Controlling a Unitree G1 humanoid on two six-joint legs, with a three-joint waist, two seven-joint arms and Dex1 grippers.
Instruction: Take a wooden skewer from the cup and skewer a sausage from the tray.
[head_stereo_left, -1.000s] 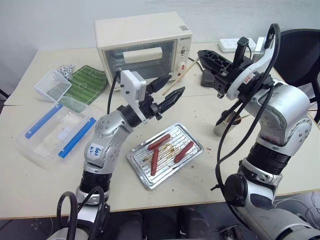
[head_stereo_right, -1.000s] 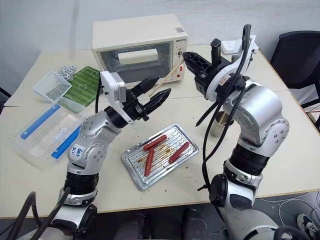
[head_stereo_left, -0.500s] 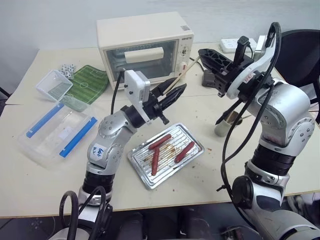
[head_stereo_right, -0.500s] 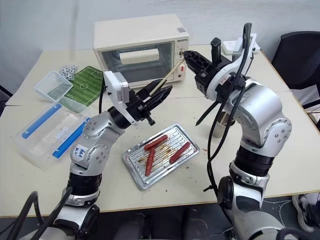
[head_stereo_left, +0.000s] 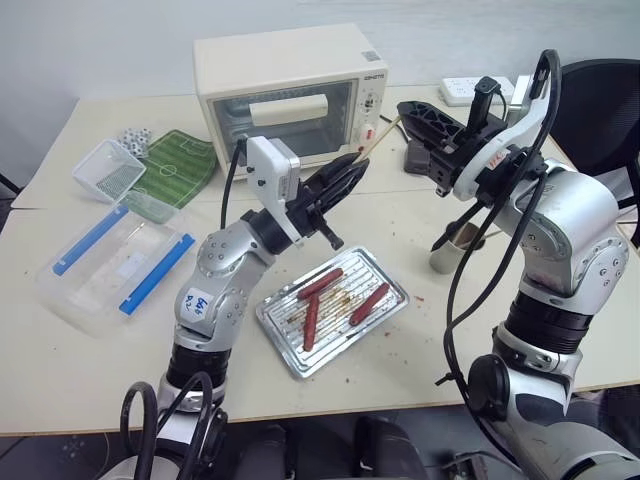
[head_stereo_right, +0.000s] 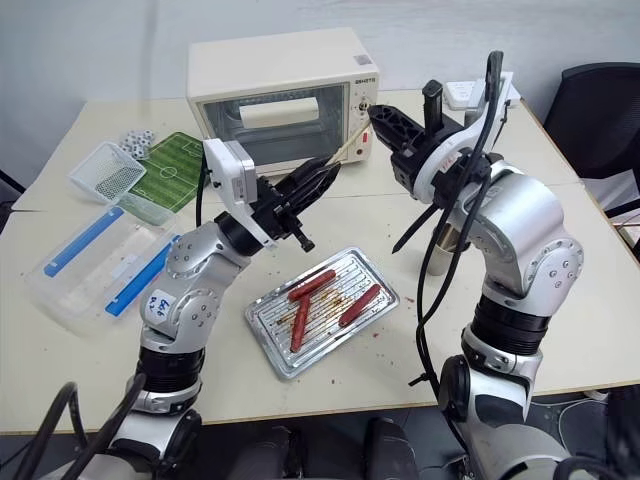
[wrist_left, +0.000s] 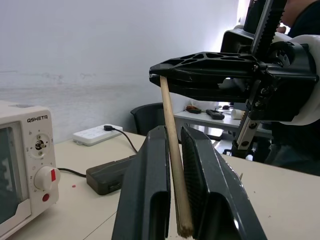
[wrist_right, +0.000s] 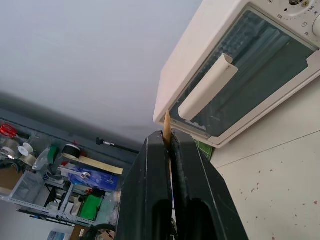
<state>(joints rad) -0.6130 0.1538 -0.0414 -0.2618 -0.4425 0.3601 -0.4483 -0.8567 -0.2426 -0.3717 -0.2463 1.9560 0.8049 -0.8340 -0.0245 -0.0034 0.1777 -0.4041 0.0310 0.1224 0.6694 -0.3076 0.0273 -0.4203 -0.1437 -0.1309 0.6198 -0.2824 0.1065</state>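
A wooden skewer (head_stereo_right: 348, 146) spans the gap between my two grippers above the table, in front of the toaster oven. My right gripper (head_stereo_left: 403, 107) is shut on its upper end. My left gripper (head_stereo_left: 357, 167) is shut on its lower end; in the left wrist view the stick (wrist_left: 172, 150) runs up between my two fingers (wrist_left: 149, 195). The silver tray (head_stereo_left: 283, 352) lies below with three reddish sausages (head_stereo_left: 318, 283) in it. The beige cup (head_stereo_left: 450, 252) stands right of the tray, partly behind my right arm's cables.
The cream toaster oven (head_stereo_left: 290, 85) stands at the back. A clear plastic box with blue clips (head_stereo_left: 115, 265), a white mesh basket (head_stereo_left: 105, 168) and a green pitch mat (head_stereo_left: 180, 165) lie to the left. A black adapter (head_stereo_left: 418, 156) and a power strip (head_stereo_left: 462, 90) sit at the back right.
My left gripper's fingers have closed from wide open onto the lower end of the skewer. Both hands have kept their places.
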